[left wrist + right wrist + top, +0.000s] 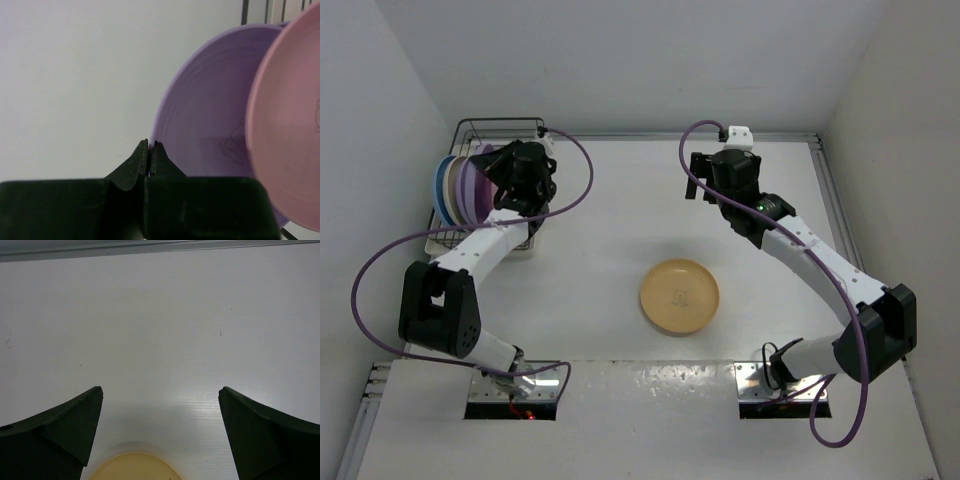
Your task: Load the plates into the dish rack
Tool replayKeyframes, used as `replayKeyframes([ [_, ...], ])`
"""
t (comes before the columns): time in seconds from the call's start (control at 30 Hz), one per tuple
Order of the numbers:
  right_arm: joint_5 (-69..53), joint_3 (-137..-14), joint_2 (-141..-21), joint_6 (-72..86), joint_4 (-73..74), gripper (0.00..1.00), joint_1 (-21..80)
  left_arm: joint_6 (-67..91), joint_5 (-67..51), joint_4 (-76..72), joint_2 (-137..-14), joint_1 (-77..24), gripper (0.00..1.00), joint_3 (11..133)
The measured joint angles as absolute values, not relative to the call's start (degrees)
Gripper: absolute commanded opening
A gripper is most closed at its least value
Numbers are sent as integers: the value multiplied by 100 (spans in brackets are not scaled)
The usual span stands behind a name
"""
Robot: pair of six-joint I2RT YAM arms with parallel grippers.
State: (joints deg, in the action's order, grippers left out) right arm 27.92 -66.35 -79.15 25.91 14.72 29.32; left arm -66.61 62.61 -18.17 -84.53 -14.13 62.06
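Left pincer (150, 150) pressed closed; right pincer (160, 392) spread wide.

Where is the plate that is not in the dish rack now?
In the top view the orange plate lies flat on the table, slightly right of centre, apart from the rack.

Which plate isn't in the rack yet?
The orange-yellow plate, lying flat on the table by itself; the other plates stand on edge in the dish rack at the far left.
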Motion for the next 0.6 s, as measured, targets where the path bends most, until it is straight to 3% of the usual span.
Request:
replayKeyframes([
  [0.37,2849,-6635,-7915,2571,1555,99,2928,-7238,6298,-2799,-8584,-1428,0,5529],
  [0.6,2860,-6635,-7913,2569,1562,99,2926,-6519,6497,-2097,-8770,-1406,5,5918],
])
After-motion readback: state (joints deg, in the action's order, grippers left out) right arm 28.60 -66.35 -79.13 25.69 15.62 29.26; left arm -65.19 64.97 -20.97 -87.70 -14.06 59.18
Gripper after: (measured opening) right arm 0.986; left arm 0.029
